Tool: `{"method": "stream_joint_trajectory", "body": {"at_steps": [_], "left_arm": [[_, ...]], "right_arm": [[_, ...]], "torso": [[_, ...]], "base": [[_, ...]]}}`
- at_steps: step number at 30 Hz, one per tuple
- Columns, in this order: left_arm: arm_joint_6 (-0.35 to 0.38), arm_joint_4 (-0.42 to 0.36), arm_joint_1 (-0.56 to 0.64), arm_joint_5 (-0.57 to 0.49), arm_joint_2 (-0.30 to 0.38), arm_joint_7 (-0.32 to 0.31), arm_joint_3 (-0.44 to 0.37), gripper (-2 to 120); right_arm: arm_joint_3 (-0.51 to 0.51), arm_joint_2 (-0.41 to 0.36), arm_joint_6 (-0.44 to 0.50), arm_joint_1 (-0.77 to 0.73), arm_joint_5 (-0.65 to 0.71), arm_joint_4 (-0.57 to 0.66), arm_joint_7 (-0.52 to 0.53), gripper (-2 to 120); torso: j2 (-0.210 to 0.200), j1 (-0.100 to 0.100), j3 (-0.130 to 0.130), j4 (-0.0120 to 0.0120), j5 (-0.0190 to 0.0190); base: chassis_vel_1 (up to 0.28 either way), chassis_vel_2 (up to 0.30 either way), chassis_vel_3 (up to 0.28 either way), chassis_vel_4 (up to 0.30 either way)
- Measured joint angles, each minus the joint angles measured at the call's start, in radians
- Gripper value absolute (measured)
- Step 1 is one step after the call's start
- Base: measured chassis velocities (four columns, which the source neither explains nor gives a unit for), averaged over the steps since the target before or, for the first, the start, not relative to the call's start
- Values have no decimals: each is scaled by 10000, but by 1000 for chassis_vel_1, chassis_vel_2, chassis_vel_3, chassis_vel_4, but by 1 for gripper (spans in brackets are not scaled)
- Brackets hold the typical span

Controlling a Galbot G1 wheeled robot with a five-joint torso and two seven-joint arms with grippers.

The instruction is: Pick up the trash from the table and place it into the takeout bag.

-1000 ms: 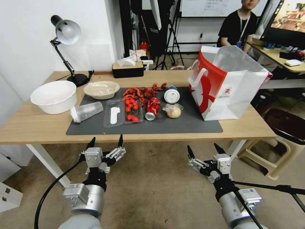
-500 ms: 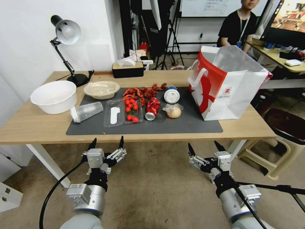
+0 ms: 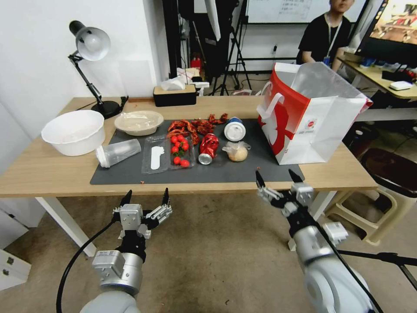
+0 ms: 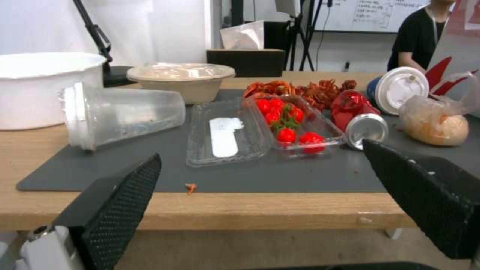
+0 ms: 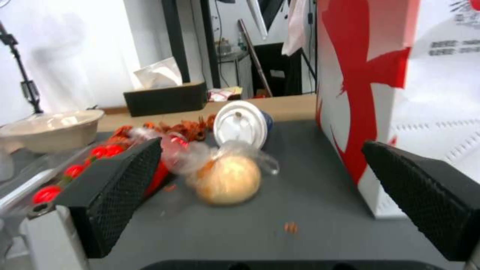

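Trash lies on the dark mat (image 3: 243, 173) of the table (image 3: 47, 171): a crushed red can (image 3: 209, 148), a bun in a clear bag (image 3: 237, 152), a blue-and-white lidded cup (image 3: 234, 129) on its side, a clear plastic cup (image 3: 117, 152) on its side, and a beige film-covered bowl (image 3: 139, 122). The red-and-white takeout bag (image 3: 310, 115) stands open at the mat's right end. My right gripper (image 3: 278, 178) is open at the table's front edge, facing the bun (image 5: 228, 179). My left gripper (image 3: 146, 197) is open, lower, in front of the table.
An open clear box with cherry tomatoes (image 3: 179, 150) and a heap of red crayfish shells (image 3: 197, 125) lie mid-mat. A white bowl (image 3: 74, 131), a desk lamp (image 3: 90, 43) and a tissue box (image 3: 174, 94) stand at the left and back. A stool (image 3: 371, 198) stands at the right.
My right gripper has risen and moved forward to the table's front edge, still open. The left gripper has barely moved.
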Motion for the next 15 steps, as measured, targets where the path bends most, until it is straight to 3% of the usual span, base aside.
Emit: {"method": "stream_joint_trajectory", "body": {"at_steps": [7,15], "left_arm": [[-248,96,207,236,-201,-39,-161,100],[-343,187,254,256,-308,-83,-260,100]], "right_arm": [[-581,-764,-276,2797,1074,-2216,547,100],[-1330,-906,-1085,4366,897,-3524,492,100]], "torso": [[-1,0,0,2,-2],[-1,0,0,1,-2]], "base": [[0,0,0,0],[0,0,0,0]]}}
